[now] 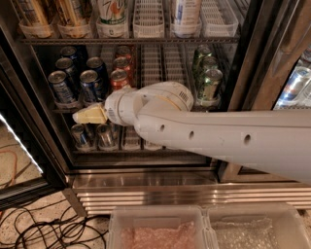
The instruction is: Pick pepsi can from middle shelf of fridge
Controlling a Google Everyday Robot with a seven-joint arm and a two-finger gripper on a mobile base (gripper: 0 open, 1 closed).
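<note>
Pepsi can (pixel 91 85): dark-blue aluminium cylinder with a silver top. It stands upright at the front of the middle shelf (pixel 163 63), left of centre in the frame, in a row of similar blue cans.
- A second blue front can (pixel 61 87) stands just to its left, with more behind.
- Orange-red cans (pixel 119 79) fill the lane just to its right.
- Green cans (pixel 211 83) stand well apart at the shelf's right end.
- Bare white slotted plastic lanes lie between the orange-red and green rows.

Gripper (pixel 90 115): a cream, wedge-shaped tip pointing left. It sits just below the front blue cans, level with the shelf's front edge. Whether it is parted or closed cannot be made out, and nothing is visibly held. Contact with the can cannot be told.

Arm (pixel 218 141): a smooth white cylinder with small round holes, crossing from the right edge to the frame's centre.

Fridge (pixel 245 73): black frame over ribbed stainless-steel base rails (pixel 170 194).
- Silver-topped cans (pixel 104 135) stand on the level below.
- Bottles (pixel 112 12) stand in the lanes above.

Clear plastic bins (pixel 160 226) sit at the bottom centre, and black cables (pixel 48 228) lie at the lower left.
</note>
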